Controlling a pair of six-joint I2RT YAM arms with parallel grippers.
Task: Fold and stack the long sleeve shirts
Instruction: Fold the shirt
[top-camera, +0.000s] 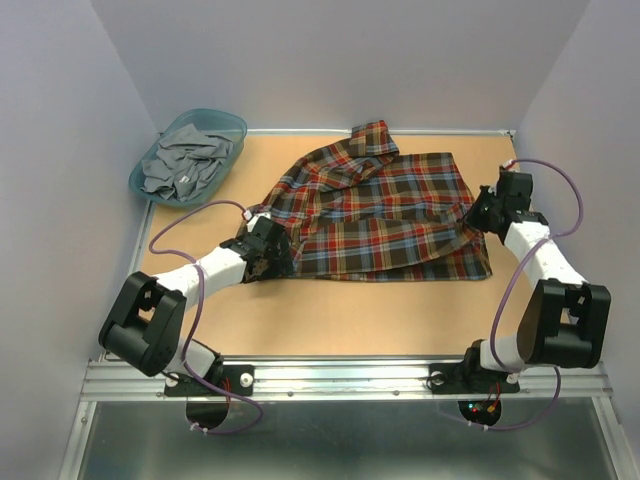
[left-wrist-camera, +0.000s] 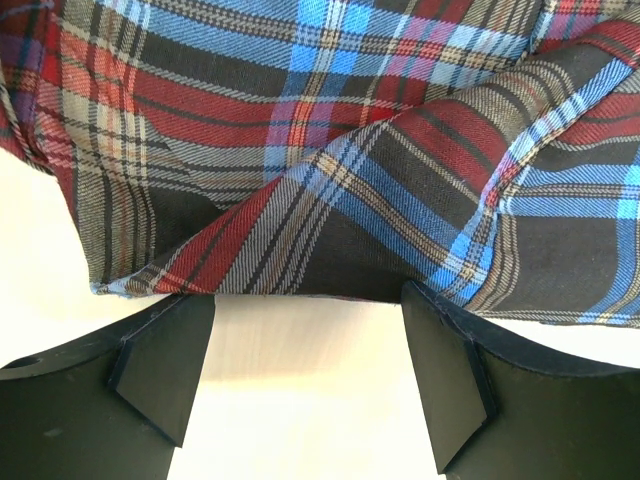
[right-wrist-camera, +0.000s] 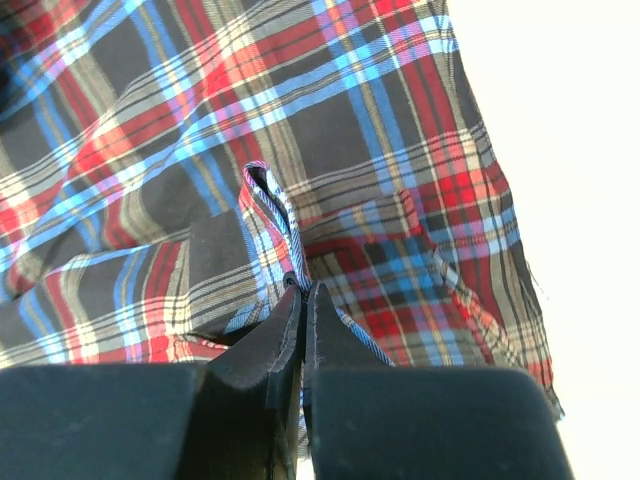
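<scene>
Plaid shirt (top-camera: 380, 215), lying rumpled and partly folded mid-desk (top-camera: 330, 320), its right edge pinched in the closed right pincer (right-wrist-camera: 305, 290), probably to lift it for a fold, that arm bent inward; left pincer (left-wrist-camera: 305, 300) wide at the left hem, arm stretched low, gripping nothing.

No readable text or labels anywhere.

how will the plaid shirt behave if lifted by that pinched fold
The plaid shirt would probably hang floppy: it lies in soft folds on the table. It looks thin and light, so the small ridge pinched in the right jaws likely suffices to lift it. Pushed, it would likely bunch up rather than slide whole.
</scene>
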